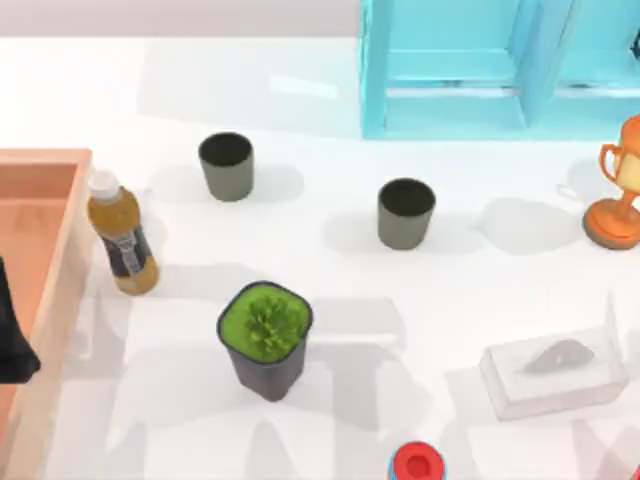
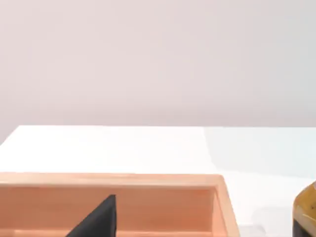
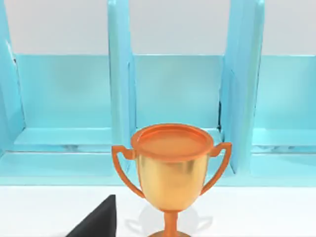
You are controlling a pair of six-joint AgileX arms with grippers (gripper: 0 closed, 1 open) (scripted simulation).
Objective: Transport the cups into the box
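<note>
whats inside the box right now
No cup is in the box; both cups stand on the table. A dark part of the left arm hangs over its floor, hiding a patch. The rest lies beyond the picture's edge.

Rendered sim scene, not a real room: flat white desk (image 1: 330, 250) w/ soft shadows, plain pale wall behind, no windows or room furniture beyond one shelf. Props are a mixed household lot, like a test layout: light-blue shelf frame (image 1: 470, 70) at the back, gold trophy (image 3: 170, 173) just in front of it, potted green plant (image 1: 265, 335), tea bottle (image 1: 122, 235), clear tissue box (image 1: 555, 375), two plain cups (image 1: 226, 165) (image 1: 406, 212), wooden box (image 1: 40, 300) at the left edge. Surfaces look clean, uniformly lit, computer-drawn.
</note>
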